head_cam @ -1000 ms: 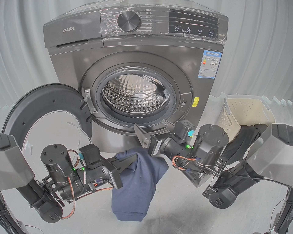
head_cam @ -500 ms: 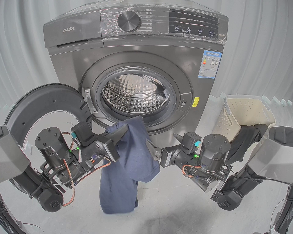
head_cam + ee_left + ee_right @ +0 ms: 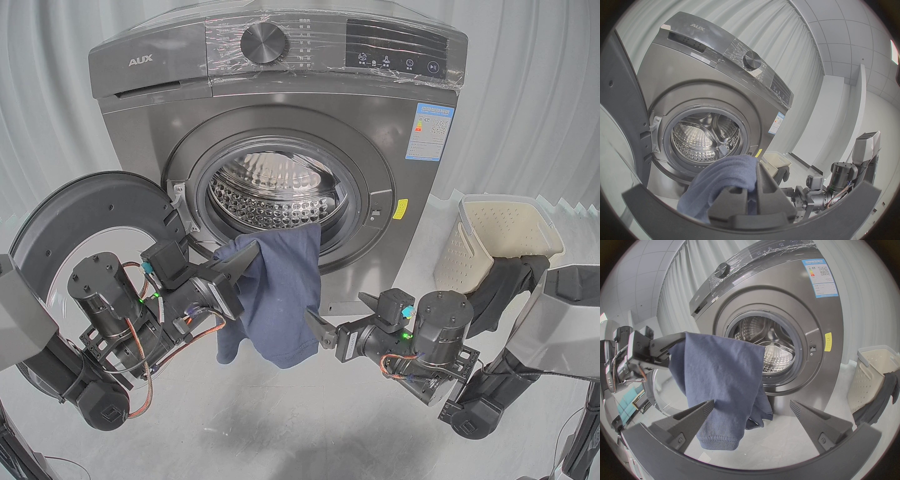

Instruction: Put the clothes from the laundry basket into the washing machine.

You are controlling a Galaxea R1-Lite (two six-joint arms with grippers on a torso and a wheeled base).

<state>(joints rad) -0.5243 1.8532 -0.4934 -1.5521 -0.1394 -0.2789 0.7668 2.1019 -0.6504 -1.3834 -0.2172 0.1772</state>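
- The left claw [image 3: 252, 251] is clamped on the upper edge of a navy garment [image 3: 281, 294]. In its own wrist view the cloth bunches up between the two fingers [image 3: 764, 184] and spills over one side of them.
- From the left claw the navy garment hangs down in a loose fold, clear of the floor. Its top edge stretches away from the claw towards the washing machine [image 3: 156, 125].
- The far corner of that edge reaches the lower rim of the drum opening [image 3: 275, 187], just ahead of the left claw. I cannot tell whether the cloth rests on the rim.
- The round door [image 3: 94, 212] stands swung wide open on the outer side of the left claw, behind its wrist.
- The right claw [image 3: 342, 312] holds nothing and its jaws are spread wide. It sits lower than the left claw and points towards the hanging cloth.
- In the right wrist view the lower part of the navy garment [image 3: 722, 377] hangs just beyond the two open fingertips [image 3: 706, 405], apart from them. The left claw [image 3: 672, 340] grips it higher up.
- The laundry basket [image 3: 500, 231] stands on the floor behind the right claw, on its outer side and beside the machine.
- A black garment [image 3: 500, 287] drapes over the basket's near rim and hangs down its outside.
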